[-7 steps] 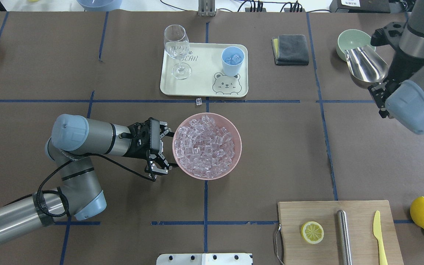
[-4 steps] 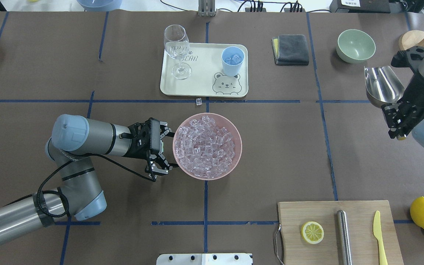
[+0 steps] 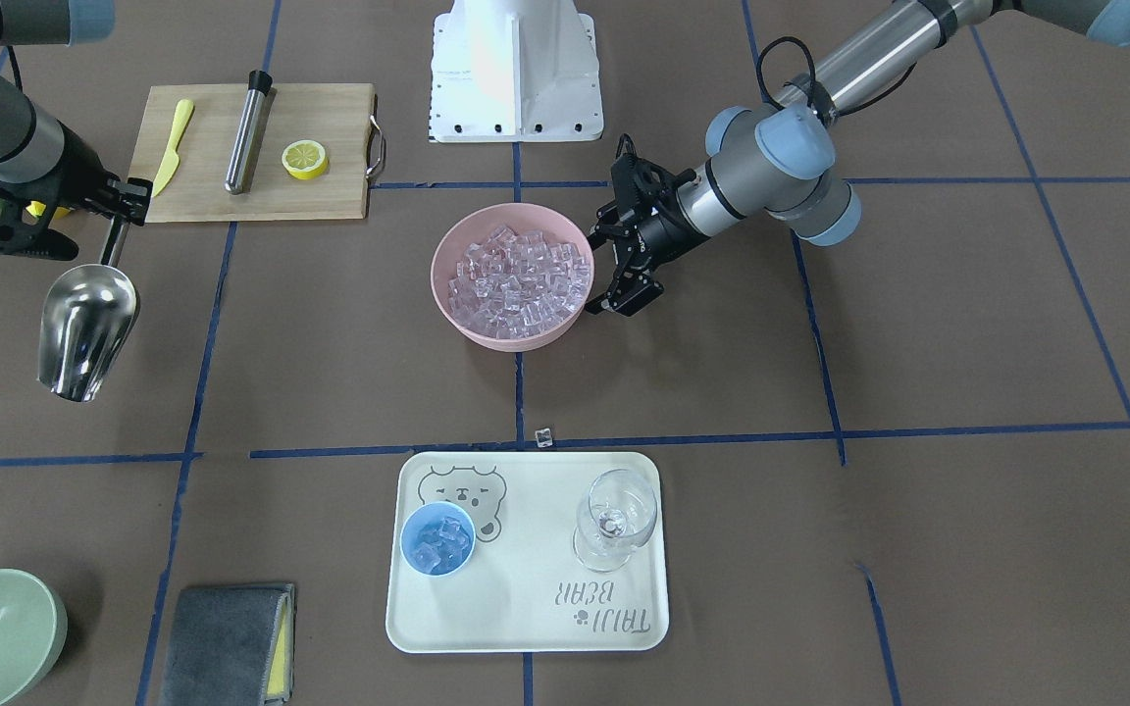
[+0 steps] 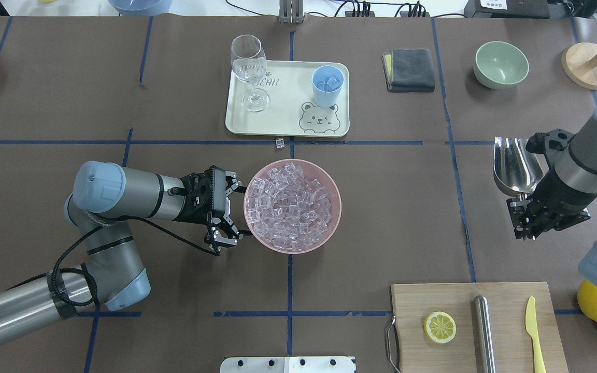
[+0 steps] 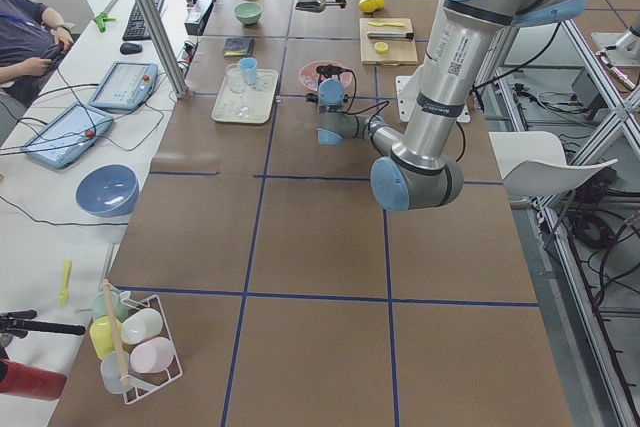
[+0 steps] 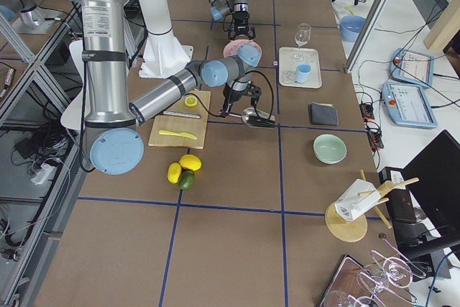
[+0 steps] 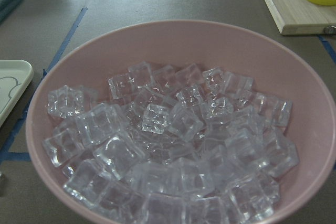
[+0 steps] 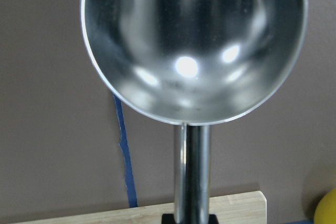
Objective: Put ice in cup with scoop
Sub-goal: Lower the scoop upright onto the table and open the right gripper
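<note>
While the front-facing view shows the right hand (image 3: 122, 208) clamped on the handle of the empty scoop (image 3: 84, 328) and the cup (image 3: 408, 537) holding ice (image 3: 441, 545) on the tray (image 3: 526, 608), the overhead view shows the left hand (image 4: 235, 212) spread wide beside the ice-filled pink bowl (image 4: 336, 207).

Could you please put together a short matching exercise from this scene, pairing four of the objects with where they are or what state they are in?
Things:
1. scoop
2. cup
3. pink bowl
4. lemon half

Places or states:
a. heaped with ice
b. lying on the cutting board
c. empty, held by the right gripper
d. standing on the tray, a few cubes inside

Pairs: 1-c, 2-d, 3-a, 4-b
</note>
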You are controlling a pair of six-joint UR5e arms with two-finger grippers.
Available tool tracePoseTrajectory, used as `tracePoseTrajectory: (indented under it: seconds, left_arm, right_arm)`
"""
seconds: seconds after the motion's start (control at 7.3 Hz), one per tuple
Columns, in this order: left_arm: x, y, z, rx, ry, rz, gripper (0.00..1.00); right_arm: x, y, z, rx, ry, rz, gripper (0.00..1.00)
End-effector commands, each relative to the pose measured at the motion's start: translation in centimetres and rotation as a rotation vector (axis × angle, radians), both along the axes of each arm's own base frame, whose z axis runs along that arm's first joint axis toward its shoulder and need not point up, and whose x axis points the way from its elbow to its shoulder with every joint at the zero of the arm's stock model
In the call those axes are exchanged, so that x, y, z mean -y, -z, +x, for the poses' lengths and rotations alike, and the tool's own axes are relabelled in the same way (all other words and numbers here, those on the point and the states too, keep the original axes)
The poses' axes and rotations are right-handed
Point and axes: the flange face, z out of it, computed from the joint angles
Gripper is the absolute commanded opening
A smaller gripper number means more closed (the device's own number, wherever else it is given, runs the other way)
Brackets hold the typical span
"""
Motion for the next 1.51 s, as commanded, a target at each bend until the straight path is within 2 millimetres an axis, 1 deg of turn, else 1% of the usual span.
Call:
tracePoseTrajectory:
  seconds: [0.0, 0.14, 0.27, 0.55, 0.82, 0.96, 1.1, 1.23, 1.37]
  left_arm:
    - [0.0, 0.0, 0.0, 0.0, 0.0, 0.0, 1.0]
    - [-0.1, 0.1, 0.1, -0.002, -0.002, 0.001, 1.0]
    - [0.0, 0.0, 0.0, 0.0, 0.0, 0.0, 1.0]
    - [-0.1, 0.0, 0.1, 0.0, 0.0, 0.0, 1.0]
    - [-0.1, 0.0, 0.1, 0.0, -0.002, 0.0, 1.0]
    - [-0.1, 0.0, 0.1, 0.0, -0.002, 0.0, 1.0]
    - [-0.1, 0.0, 0.1, 0.0, -0.002, 0.0, 1.0]
    - [-0.1, 0.0, 0.1, 0.0, 0.0, 0.0, 1.0]
    - [-0.1, 0.0, 0.1, 0.0, 0.0, 0.0, 1.0]
  right_arm:
    - [-2.6, -3.6, -2.7, 0.013, -0.006, 0.013, 0.0]
    - [-3.5, -4.9, -4.9, 0.009, -0.015, 0.012, 0.0]
    - [-3.9, -5.3, -5.9, 0.025, -0.016, 0.017, 0.0]
    - [-3.8, -4.6, -6.5, 0.039, -0.017, 0.023, 0.0]
    - [-4.0, -4.5, -6.7, 0.042, -0.011, 0.026, 0.0]
    - [-4.1, -4.5, -6.8, 0.04, -0.011, 0.025, 0.19]
    - [-4.1, -4.4, -6.8, 0.042, -0.01, 0.027, 0.2]
    - [-4.0, -4.4, -6.9, 0.043, -0.009, 0.029, 0.3]
    - [-4.0, -4.2, -6.9, 0.046, -0.007, 0.031, 0.32]
